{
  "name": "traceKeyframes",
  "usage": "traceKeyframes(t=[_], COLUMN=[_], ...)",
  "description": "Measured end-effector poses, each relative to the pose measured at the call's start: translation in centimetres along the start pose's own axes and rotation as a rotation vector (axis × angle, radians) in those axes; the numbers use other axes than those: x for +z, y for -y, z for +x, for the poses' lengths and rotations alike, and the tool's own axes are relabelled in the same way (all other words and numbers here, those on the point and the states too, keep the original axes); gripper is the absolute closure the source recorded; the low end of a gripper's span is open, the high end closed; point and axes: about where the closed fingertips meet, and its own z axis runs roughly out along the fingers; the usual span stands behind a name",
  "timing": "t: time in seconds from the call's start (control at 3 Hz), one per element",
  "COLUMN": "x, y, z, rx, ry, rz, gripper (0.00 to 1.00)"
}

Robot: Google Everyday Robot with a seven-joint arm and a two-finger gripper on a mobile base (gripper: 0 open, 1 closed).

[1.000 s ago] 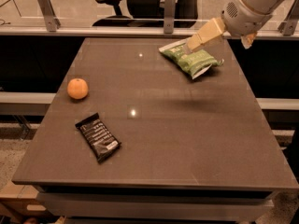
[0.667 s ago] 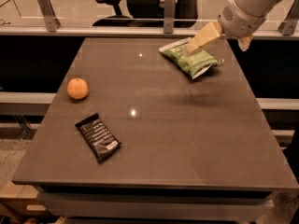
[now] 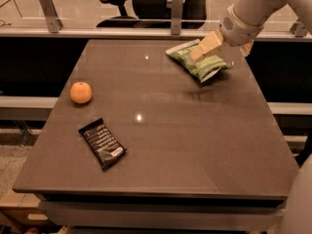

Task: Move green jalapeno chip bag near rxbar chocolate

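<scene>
Green jalapeno chip bag [image 3: 197,65] lies just beneath the released pincer [image 3: 226,47], its long axis slanting; the rxbar chocolate [image 3: 102,143] sits well apart, toward the counter's [image 3: 195,145] near-left.

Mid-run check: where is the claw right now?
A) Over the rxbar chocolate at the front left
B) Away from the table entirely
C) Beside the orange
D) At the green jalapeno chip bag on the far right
D: the claw is at the green jalapeno chip bag on the far right of the table, well apart from the rxbar chocolate at the front left and the orange.
</scene>
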Motion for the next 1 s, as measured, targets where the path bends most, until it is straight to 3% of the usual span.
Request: traceKeyframes(t=[1.0], x=[6.1], y=[0.4], z=[-1.9], rx=[-0.091], ry=[-0.026], rz=[0.053], gripper=[0.00])
